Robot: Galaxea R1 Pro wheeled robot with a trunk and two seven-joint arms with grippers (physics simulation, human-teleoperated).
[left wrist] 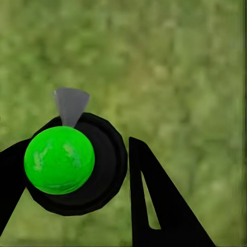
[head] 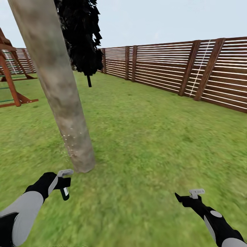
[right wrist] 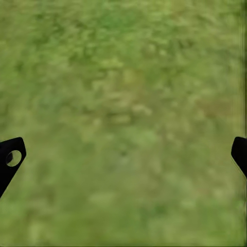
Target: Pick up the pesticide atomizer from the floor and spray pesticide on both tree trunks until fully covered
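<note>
A thick mottled grey-tan tree trunk [head: 58, 92] rises from the grass [head: 154, 137] at the left, tilted in the head view. Small white specks dot its lower part [head: 68, 140]. Just in front of its base, my left gripper [head: 64, 187] is shut on the pesticide atomizer [head: 65, 193], a small dark bottle hanging below the fingers. In the left wrist view the atomizer [left wrist: 77, 164] is a round black body with a bright green top and a grey nozzle, between the black fingers [left wrist: 154, 206]. My right gripper [head: 187, 197] hovers open over the lawn, fingertips [right wrist: 10, 159] wide apart.
A brown slatted fence [head: 171, 65] runs along the right and back of the lawn. A thin-trunked dark tree [head: 84, 37] stands behind the trunk. A red-brown wooden play frame [head: 10, 79] sits at the far left. Open grass lies to the right.
</note>
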